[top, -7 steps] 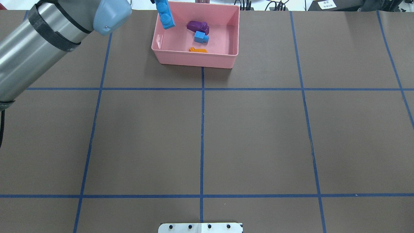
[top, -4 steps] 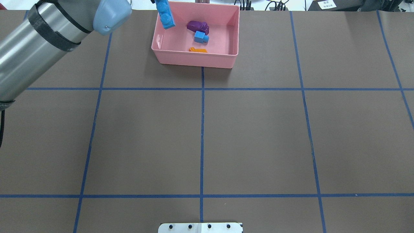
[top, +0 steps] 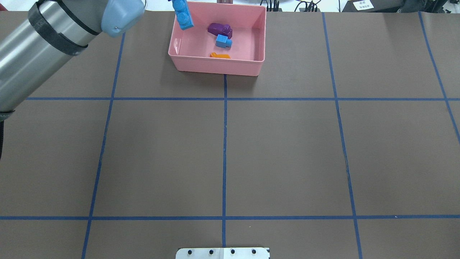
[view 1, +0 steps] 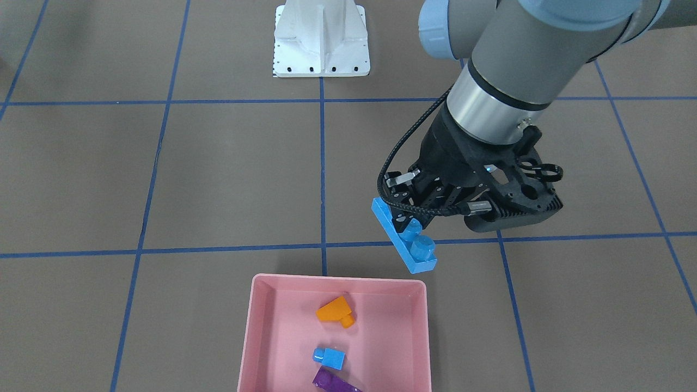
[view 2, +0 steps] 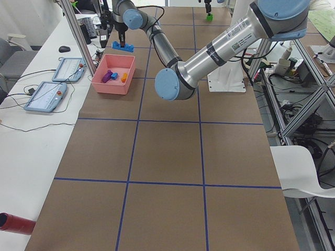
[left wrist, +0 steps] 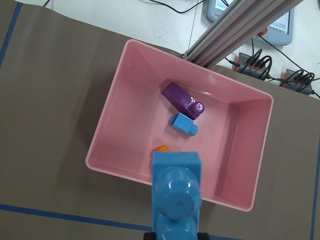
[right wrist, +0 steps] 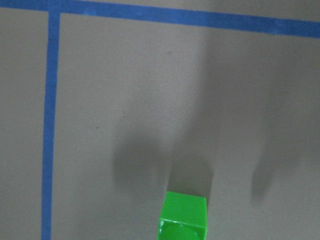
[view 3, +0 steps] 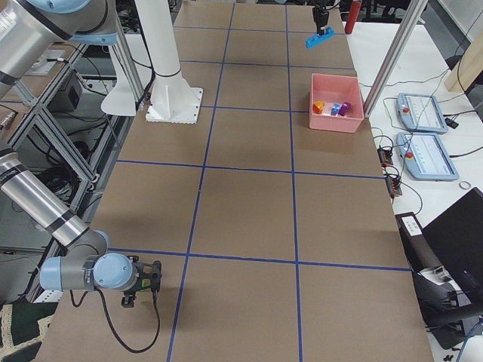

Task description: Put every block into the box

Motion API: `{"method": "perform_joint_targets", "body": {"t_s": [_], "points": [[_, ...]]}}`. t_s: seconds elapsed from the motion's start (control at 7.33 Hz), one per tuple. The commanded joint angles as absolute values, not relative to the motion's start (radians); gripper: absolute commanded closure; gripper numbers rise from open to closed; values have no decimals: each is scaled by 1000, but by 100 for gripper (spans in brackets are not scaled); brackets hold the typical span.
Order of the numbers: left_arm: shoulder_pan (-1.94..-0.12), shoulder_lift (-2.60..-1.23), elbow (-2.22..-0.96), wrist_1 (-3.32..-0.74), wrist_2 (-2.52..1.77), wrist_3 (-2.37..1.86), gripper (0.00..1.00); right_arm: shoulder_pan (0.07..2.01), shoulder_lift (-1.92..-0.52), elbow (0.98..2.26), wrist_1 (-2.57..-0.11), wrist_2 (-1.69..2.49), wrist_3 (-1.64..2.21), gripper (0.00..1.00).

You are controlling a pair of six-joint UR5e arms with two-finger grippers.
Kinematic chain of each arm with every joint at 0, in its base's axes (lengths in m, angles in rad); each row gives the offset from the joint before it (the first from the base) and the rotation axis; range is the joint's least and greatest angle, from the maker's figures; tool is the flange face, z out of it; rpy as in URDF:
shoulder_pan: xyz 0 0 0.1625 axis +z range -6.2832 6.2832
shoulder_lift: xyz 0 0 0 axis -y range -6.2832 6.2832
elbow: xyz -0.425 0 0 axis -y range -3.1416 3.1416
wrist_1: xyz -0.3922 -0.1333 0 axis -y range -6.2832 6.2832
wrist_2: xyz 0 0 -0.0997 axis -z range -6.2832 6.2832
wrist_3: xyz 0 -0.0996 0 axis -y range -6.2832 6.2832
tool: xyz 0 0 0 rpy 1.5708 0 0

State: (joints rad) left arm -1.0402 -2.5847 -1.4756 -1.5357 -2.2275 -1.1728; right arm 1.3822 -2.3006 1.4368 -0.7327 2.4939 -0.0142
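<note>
My left gripper (view 1: 407,219) is shut on the long blue bar (view 1: 404,235) and holds it tilted in the air, close to the pink box (view 1: 248,337). In the left wrist view the bar (left wrist: 176,192) hangs over the box's near wall (left wrist: 125,172). Inside the box lie the orange sloped brick (view 1: 335,311), the small blue cube (view 1: 329,356) and the purple sloped brick (view 1: 335,382). The green brick (right wrist: 182,219) sits at the bottom middle of the right wrist view, on the table. The right gripper's fingers are out of frame there.
The white metal base (view 1: 321,38) stands at the robot's side of the table. The brown table (top: 287,154) is marked with blue tape lines. An aluminium post (left wrist: 240,30) and cables rise just behind the box's far wall.
The left arm and the blue bar have shifted slightly up and to the left in the overhead view. The bricks in the box have not moved.
</note>
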Motion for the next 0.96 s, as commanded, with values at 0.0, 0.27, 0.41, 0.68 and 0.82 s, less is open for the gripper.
{"method": "perform_joint_targets", "body": {"t_s": [0.0, 0.27, 0.41, 0.68, 0.82], "points": [[-1054, -2585, -1486, -1532, -2227, -1170, 100, 1381, -2255, 1390, -733, 2500, -15, 1], [-1065, -2585, -1502, -1525, -2229, -1170, 100, 1381, -2253, 1376, -733, 2500, -17, 2], [-1066, -2585, -1505, -1525, -2229, -1170, 100, 1381, -2253, 1368, -733, 2500, -20, 2], [-1068, -2583, -1516, -1523, -2230, -1170, 100, 1381, -2253, 1352, -732, 2500, -21, 2], [-1068, -2583, -1516, -1523, -2230, -1170, 100, 1381, -2253, 1345, -732, 2528, -23, 2]]}}
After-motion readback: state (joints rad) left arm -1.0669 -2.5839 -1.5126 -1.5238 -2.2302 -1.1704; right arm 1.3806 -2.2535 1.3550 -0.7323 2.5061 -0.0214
